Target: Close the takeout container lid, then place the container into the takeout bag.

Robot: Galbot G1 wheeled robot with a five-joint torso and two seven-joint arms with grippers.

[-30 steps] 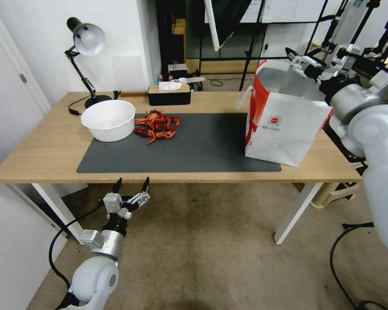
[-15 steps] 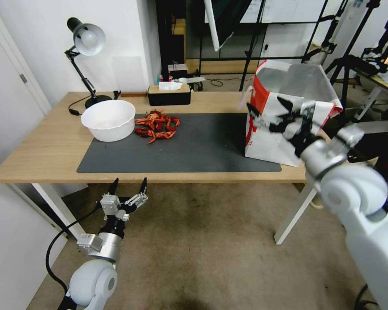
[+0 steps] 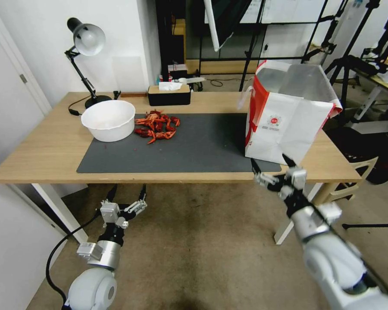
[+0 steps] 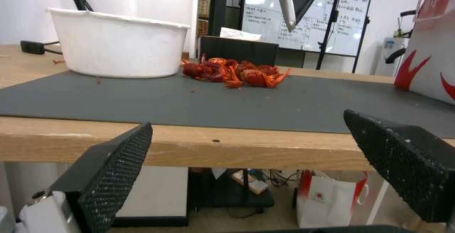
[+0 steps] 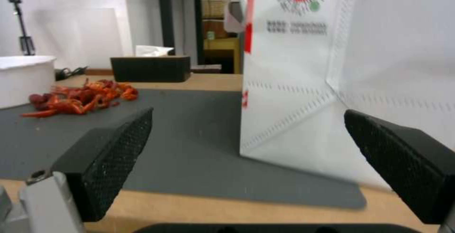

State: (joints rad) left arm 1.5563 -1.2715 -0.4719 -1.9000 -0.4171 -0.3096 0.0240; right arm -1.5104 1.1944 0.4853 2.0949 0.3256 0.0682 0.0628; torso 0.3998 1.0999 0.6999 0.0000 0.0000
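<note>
Two grippers low at table front, jaws apart, bag upright on right

Two arms sit below the near table [image 3: 51,155] edge. Lower left of the head view: left gripper [image 3: 127,191], jaws spread, holding nothing. Upper left on the table: desk lamp [image 3: 86,41], then white bowl [image 3: 108,119] on the grey mat [image 3: 194,146], red crawfish pile [image 3: 156,127] just beside it, black tissue box [image 3: 168,94] behind. Right of centre: right gripper [image 3: 271,168], jaws spread, empty, near the mat's front corner. Right side: takeout bag [image 3: 284,116] stands upright, mouth open, partly on the mat. Takeout container cannot be seen.
</note>
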